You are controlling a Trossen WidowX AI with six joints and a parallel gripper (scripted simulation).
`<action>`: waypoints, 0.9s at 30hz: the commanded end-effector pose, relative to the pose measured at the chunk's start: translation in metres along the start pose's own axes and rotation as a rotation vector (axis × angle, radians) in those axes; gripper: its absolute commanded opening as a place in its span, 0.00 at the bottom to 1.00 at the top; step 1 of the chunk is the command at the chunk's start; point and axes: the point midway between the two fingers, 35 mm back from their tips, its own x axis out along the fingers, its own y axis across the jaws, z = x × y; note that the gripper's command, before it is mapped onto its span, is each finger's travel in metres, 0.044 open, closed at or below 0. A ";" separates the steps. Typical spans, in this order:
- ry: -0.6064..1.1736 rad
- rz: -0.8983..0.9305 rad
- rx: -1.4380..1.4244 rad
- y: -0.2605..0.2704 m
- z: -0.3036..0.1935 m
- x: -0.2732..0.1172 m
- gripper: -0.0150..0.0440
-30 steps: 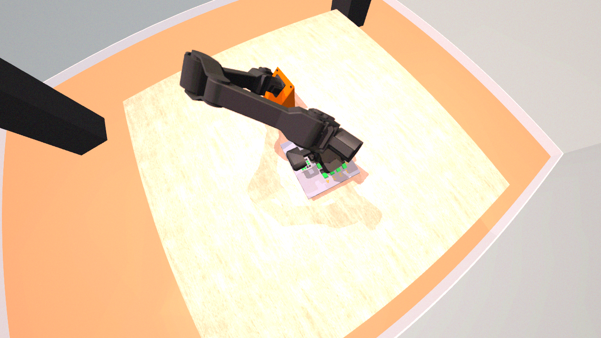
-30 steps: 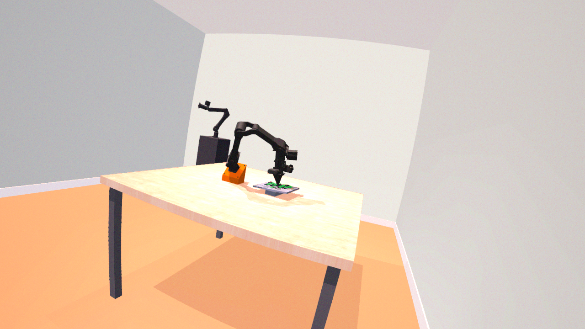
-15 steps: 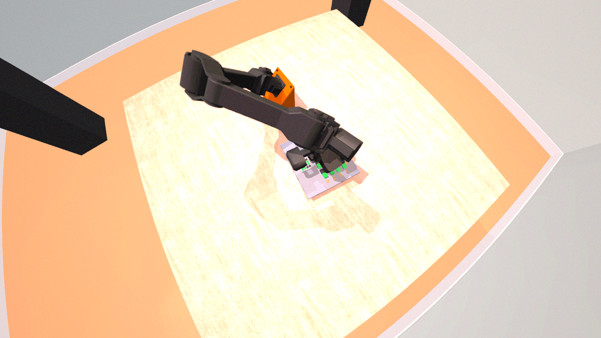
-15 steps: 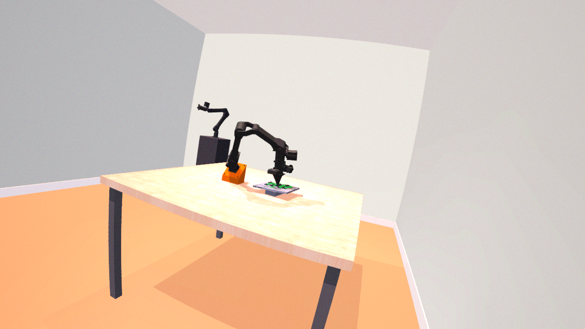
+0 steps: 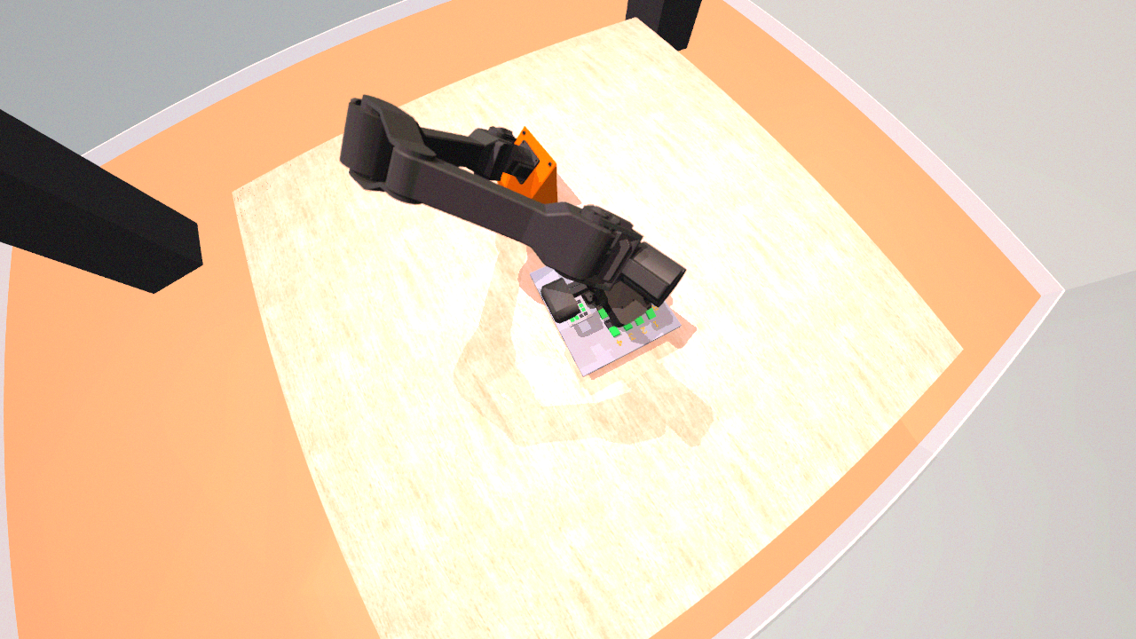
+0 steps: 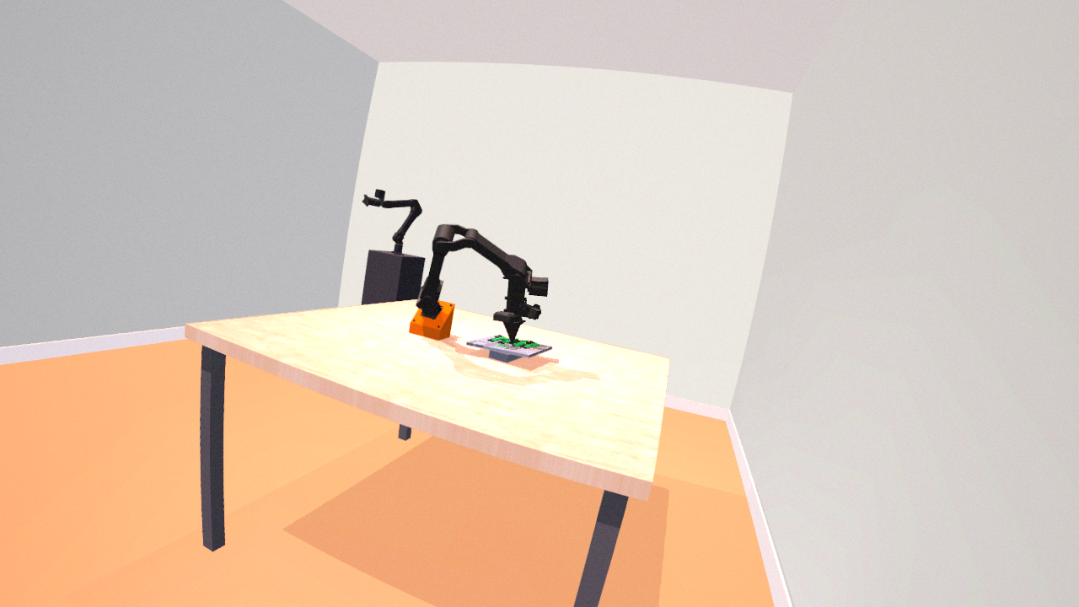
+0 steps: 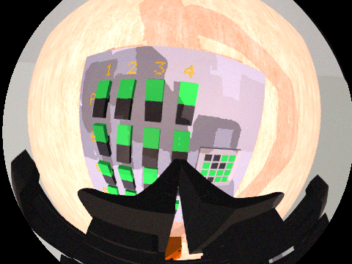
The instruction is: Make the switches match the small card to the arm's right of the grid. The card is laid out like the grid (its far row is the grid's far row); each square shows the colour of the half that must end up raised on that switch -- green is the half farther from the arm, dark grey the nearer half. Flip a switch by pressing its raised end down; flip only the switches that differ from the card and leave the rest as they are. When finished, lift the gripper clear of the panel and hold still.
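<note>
The arm (image 6: pixel 482 253) reaches out from its orange base (image 6: pixel 432 318) and bends down over the pale panel (image 5: pixel 591 357) that lies on the wooden desk (image 6: pixel 377 362). The hand (image 6: pixel 513 327) points straight down, its tip low over the panel's switches (image 7: pixel 154 100); from the side view it looks to be at or just above them, though I cannot tell whether it touches. Its fingers are pressed fully together and hold nothing. In the wrist view the closed fingers form a dark peak that covers the nearer rows of the grid, with the tip sitting near the second row at the third and fourth columns. The far row is plain to see: four switches under the orange numbers 1 to 4 (image 7: pixel 147 70), each with a green half farther away and a dark half nearer (which half is raised is hard to judge at this size). The row below shows the same green-over-dark pattern. The small card (image 7: pixel 219 166) lies just to the right of the grid, touching the panel surface beside the fourth column; it shows mostly green squares with a few dark ones along its far row and middle. From above, the arm's wrist hides most of the grid, leaving only a few green patches (image 5: pixel 639 321) and the panel's bare near corner visible.
</note>
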 end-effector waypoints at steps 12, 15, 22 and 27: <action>0.001 -0.006 -0.008 0.000 -0.001 0.003 0.25; 0.001 -0.006 -0.008 0.000 -0.001 0.003 0.25; 0.001 -0.006 -0.008 0.000 -0.001 0.004 0.25; 0.001 -0.006 -0.008 0.000 -0.001 0.005 0.25</action>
